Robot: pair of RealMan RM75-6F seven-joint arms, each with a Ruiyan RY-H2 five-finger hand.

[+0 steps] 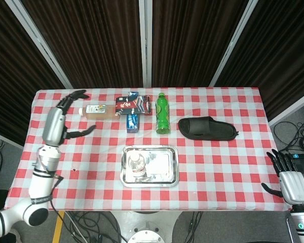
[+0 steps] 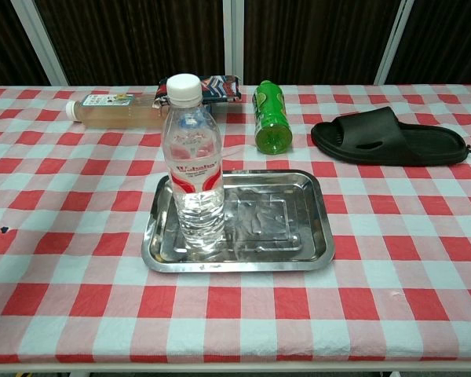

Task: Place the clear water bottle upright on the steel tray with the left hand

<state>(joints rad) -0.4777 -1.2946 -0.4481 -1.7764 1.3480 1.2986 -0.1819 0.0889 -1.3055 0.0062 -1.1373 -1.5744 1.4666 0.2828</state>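
The clear plastic water bottle with a white cap and red label (image 2: 193,169) stands upright in the left part of the shallow rectangular steel tray (image 2: 286,255), which lies on the table covered in a red-and-white checked cloth (image 2: 392,243), near the middle of its front edge. No hand touches the bottle.

The left hand (image 1: 62,117) is raised over the table's left edge, well apart from the tray, its fingers spread and holding nothing. The right hand (image 1: 288,178) hangs off the table's front right corner, fingers apart and empty; neither hand shows in the chest view.

Toward the far edge, a pale tea bottle with a white cap (image 2: 114,110) lies on its side at the left. Just right of it sit a dark printed packet (image 1: 133,105) and a small blue box (image 1: 132,121). A green plastic bottle (image 2: 270,116) lies on its side near the middle, and a black rubber slipper (image 2: 386,137) lies to its right.
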